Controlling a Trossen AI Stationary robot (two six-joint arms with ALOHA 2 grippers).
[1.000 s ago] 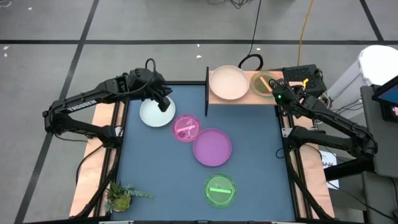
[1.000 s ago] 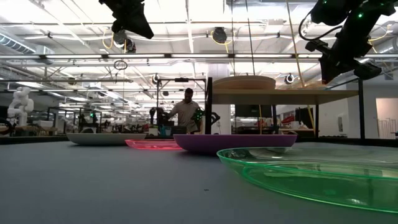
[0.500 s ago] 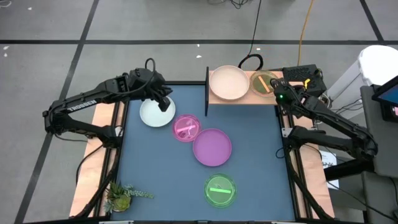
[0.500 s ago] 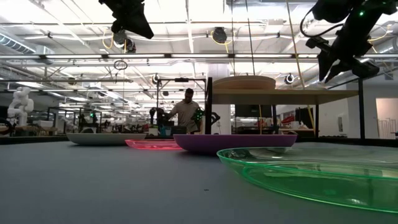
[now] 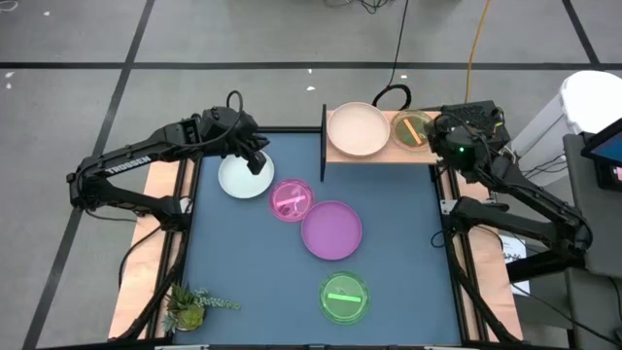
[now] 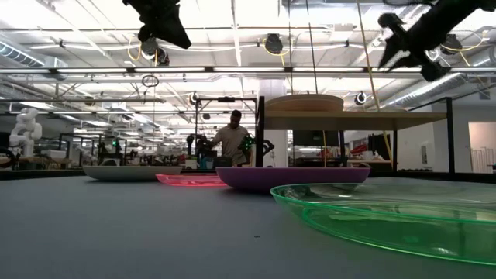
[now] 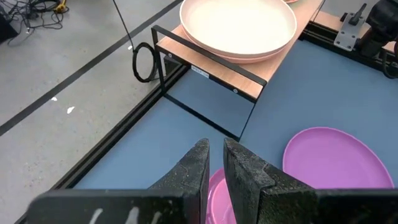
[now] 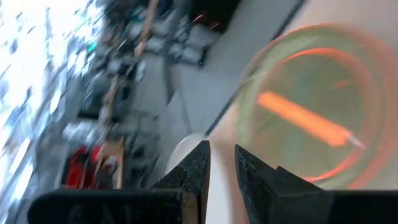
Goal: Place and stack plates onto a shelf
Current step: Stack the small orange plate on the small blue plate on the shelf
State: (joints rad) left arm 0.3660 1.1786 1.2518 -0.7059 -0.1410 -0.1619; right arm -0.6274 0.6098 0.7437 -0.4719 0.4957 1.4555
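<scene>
High view: the right gripper (image 5: 449, 136), fingers slightly parted and empty, is seen just beside the orange plate (image 5: 412, 130) on the shelf (image 5: 381, 151); the left gripper (image 5: 255, 156), narrowly parted, is held over the white-blue plate (image 5: 238, 181).

The blue table (image 5: 224, 262) carries four plates and a plant (image 5: 192, 306): the white plate (image 5: 238, 180) at ten o'clock, the small pink plate (image 5: 292, 200) just beside it toward the centre, the purple plate (image 5: 332, 229) at the centre with its rim meeting the pink one, the green plate (image 5: 344, 297) at six o'clock, well apart, and the plant at the eight o'clock corner. The shelf (image 5: 381, 151) stands at the table's one o'clock edge, black upright (image 5: 323, 141) at its nine o'clock end, and bears the cream plate (image 5: 357, 130) next to that upright and the orange plate (image 5: 412, 130) just beside it at three o'clock.
</scene>
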